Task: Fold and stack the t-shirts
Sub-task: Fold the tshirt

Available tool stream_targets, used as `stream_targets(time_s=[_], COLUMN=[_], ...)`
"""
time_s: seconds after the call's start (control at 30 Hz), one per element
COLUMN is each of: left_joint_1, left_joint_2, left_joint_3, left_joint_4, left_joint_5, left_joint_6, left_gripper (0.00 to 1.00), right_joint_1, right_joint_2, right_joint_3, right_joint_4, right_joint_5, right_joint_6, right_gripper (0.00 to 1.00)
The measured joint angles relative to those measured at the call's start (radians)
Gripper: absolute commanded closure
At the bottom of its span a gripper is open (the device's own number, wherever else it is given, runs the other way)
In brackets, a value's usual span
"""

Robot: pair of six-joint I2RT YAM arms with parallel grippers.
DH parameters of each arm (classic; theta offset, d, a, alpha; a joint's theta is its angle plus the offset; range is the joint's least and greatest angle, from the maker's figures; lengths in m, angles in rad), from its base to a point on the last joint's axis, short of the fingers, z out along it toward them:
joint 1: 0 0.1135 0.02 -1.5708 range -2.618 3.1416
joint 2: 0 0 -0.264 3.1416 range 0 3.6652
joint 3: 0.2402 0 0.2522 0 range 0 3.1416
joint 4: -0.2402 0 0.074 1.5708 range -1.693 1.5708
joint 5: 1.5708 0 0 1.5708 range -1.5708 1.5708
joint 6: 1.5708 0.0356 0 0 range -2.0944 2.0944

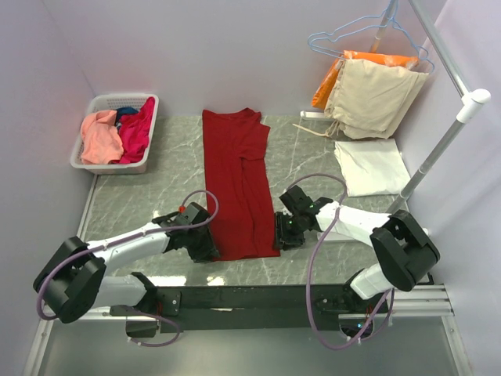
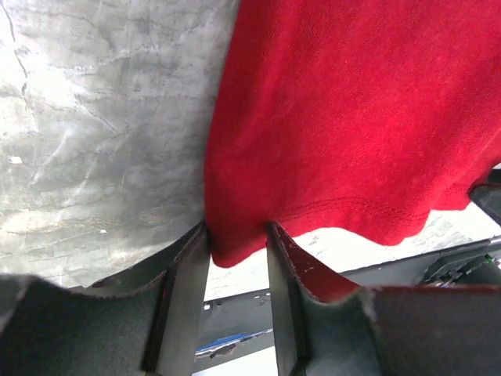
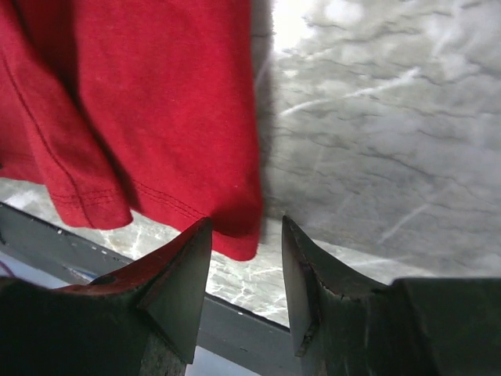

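Risks skewing dark red t-shirt [image 1: 237, 184] fold: right gripper [image 3: 245, 222] spread beside hem, left gripper [image 2: 236, 227] astride corner, cannot tell if pinching.

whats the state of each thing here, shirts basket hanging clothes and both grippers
dark red t-shirt, folded into a long strip, lying flat
cream-white t-shirt, folded, lying flat
basket, holding unfolded shirts in a heap
beige garment, hanging
orange garment, hanging behind the beige one
left gripper, jaws around the red shirt's near corner, grip unclear
right gripper, open, at the other near corner
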Motion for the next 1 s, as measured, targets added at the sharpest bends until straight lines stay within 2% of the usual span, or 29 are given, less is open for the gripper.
stream_targets(time_s=[0.17, 0.27, 0.3, 0.37, 0.4, 0.47, 0.77, 1.0], left_joint_1=[-0.014, -0.018, -0.02, -0.024, -0.027, -0.032, -0.058, -0.125], left_joint_2=[0.006, 0.008, 0.012, 0.018, 0.021, 0.023, 0.009, -0.085], left_joint_3=[0.012, 0.018, 0.021, 0.026, 0.028, 0.034, 0.047, 0.015], left_joint_4=[-0.01, -0.021, -0.028, -0.04, -0.046, -0.057, -0.103, -0.194], left_joint_5=[-0.03, -0.047, -0.053, -0.067, -0.078, -0.092, -0.152, -0.192], left_joint_6=[-0.019, -0.024, -0.026, -0.029, -0.029, -0.033, -0.044, -0.096], left_gripper=[0.6, 0.68, 0.77, 0.86, 0.96, 0.99, 0.99, 0.99], right_joint_1=[0.0, 0.001, 0.001, 0.002, 0.003, 0.006, 0.04, 0.121], right_joint_2=[0.011, 0.019, 0.023, 0.031, 0.041, 0.051, 0.045, -0.031], right_joint_3=[0.0, 0.0, 0.0, 0.001, 0.002, 0.002, -0.001, -0.056], right_joint_4=[0.016, 0.026, 0.029, 0.032, 0.035, 0.037, 0.035, 0.018], right_joint_5=[-0.029, -0.046, -0.051, -0.061, -0.063, -0.074, -0.061, -0.041], right_joint_6=[-0.01, -0.014, -0.016, -0.019, -0.019, -0.023, -0.016, 0.002], right_gripper=[0.52, 0.59, 0.67, 0.78, 0.88, 1.0, 1.0, 1.0])
